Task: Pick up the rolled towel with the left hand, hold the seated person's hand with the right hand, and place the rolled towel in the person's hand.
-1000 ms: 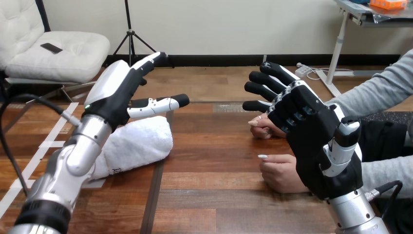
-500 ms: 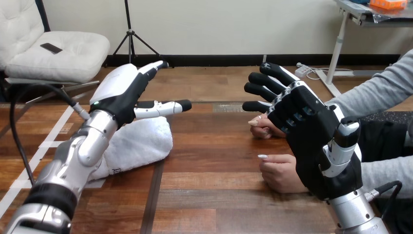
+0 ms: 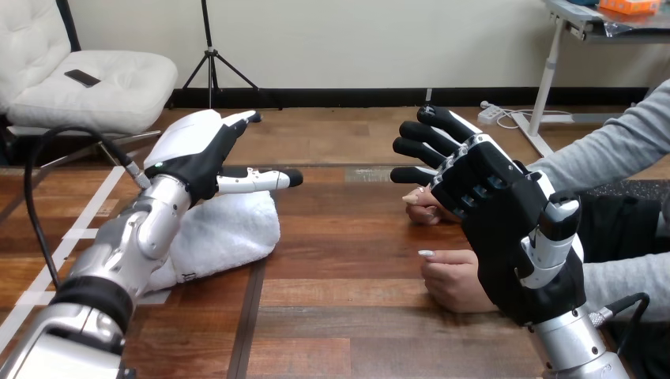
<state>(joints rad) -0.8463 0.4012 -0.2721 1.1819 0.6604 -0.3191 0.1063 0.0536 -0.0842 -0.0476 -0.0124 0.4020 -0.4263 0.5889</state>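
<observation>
White rolled terry towel [image 3: 225, 233] lies on the wooden table [image 3: 355, 316] under your open left hand [image 3: 193, 148], right hand [image 3: 506, 217] open near the person's hands [image 3: 454, 280]; a shallow grasp could unroll it or let it slip

rolled towel [image 3: 229, 229]: white terry cloth, fluffy rough nap, matt. table [image 3: 355, 237]: dark brown wood planks, visible grain, smooth, low satin sheen. left hand [image 3: 193, 150]: glossy smooth white plastic shell on back, matt black plastic under it. right hand [image 3: 506, 213]: matt black plastic palm, glossy white shell on thumb; fingers [image 3: 419, 148] smooth black, slight shine. left forearm [image 3: 138, 237], right forearm [image 3: 573, 347]: silver metal, smooth, semi-gloss
</observation>
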